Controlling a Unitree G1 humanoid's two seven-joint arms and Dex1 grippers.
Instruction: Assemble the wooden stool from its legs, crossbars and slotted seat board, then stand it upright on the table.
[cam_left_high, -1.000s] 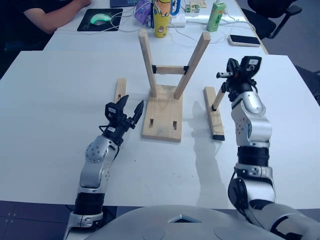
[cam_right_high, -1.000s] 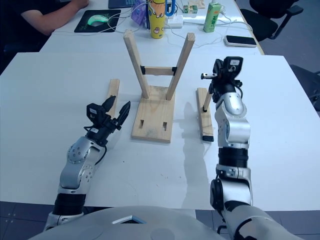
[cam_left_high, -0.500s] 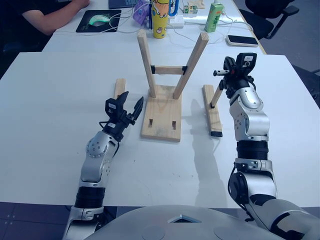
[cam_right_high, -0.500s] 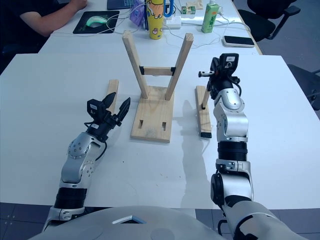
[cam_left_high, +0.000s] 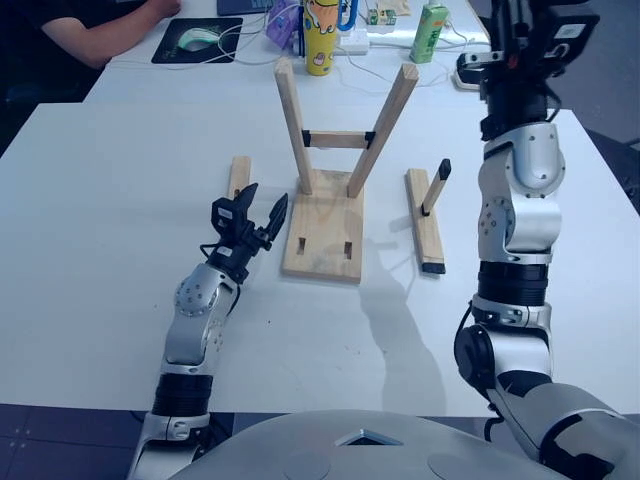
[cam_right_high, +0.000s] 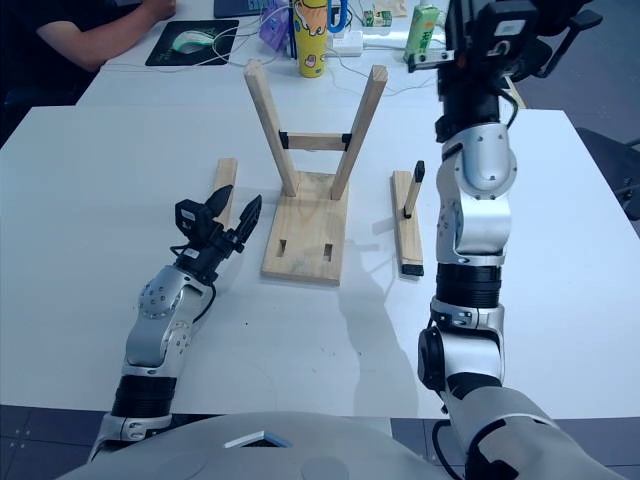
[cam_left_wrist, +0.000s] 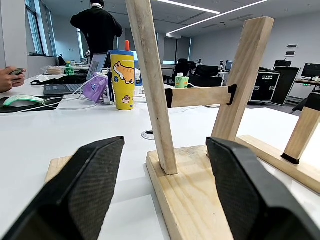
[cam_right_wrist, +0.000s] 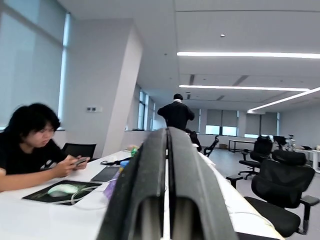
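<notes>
A white desk (cam_left_high: 110, 200) in an open office carries the half-built stool, and a yellow cup (cam_left_high: 322, 35) and a green carton (cam_left_high: 432, 32) stand on the next desk beyond. The slotted seat board (cam_left_high: 325, 262) lies flat in the middle. Two upright legs (cam_left_high: 297, 120) stand at its far end, joined by a crossbar (cam_left_high: 340, 140), and the two near slots are unfilled. One loose leg (cam_left_high: 240, 178) lies flat just left of the board. A second loose leg (cam_left_high: 427, 225) lies to the right with a short crossbar stub (cam_left_high: 435, 188) sticking up from it (apparently already seated in that leg).

The left gripper (cam_left_high: 266, 200) hovers low between the left loose leg and the board, fingers spread, holding nothing. The right gripper (cam_right_wrist: 167, 135) is held high above the far right of the desk, fingers pressed together on nothing.

The step in hand appears to be the second leg pair. The next move likely calls for joining the two loose legs through the stub, then pressing them squarely into the near slots.
</notes>
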